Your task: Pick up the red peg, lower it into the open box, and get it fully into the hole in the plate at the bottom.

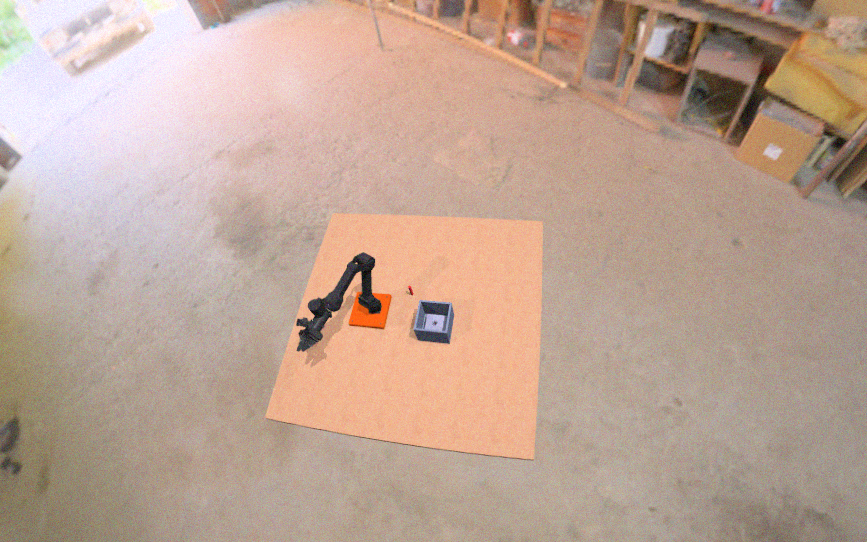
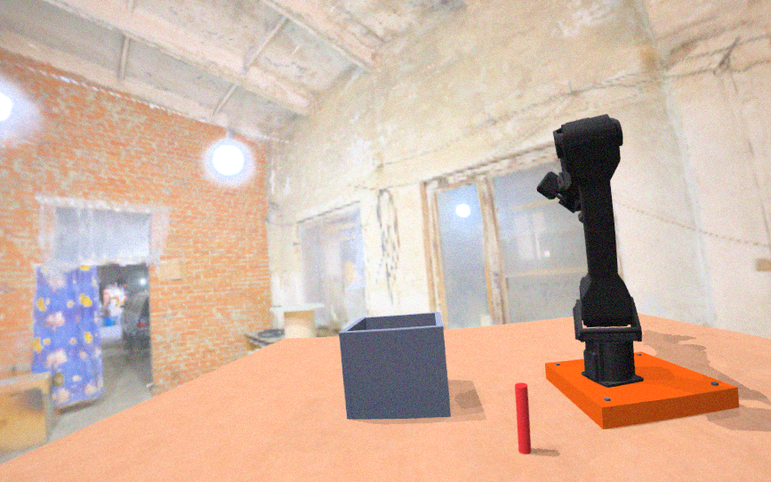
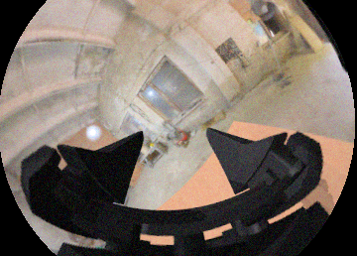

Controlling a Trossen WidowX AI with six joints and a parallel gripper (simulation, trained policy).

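The red peg (image 1: 410, 290) (image 2: 523, 419) stands upright on the table top, between the arm's base and the box and off to one side. The open grey-blue box (image 1: 432, 336) (image 2: 397, 377) stands apart from it. Inside, in the top view, the light plate (image 1: 427, 327) shows a small dark hole near its middle, with nothing in it. My gripper (image 1: 302, 347) (image 3: 175, 133) is open and empty, raised on the far side of the base from peg and box. The exterior view mostly hides it behind the arm; the wrist view shows neither peg nor box.
The arm stands on an orange base plate (image 1: 355, 321) (image 2: 574, 389), left of the box in the top view. The box walls rise all round the plate. The tan table top (image 1: 477, 403) (image 2: 226, 413) has its left edge close to the gripper in the top view.
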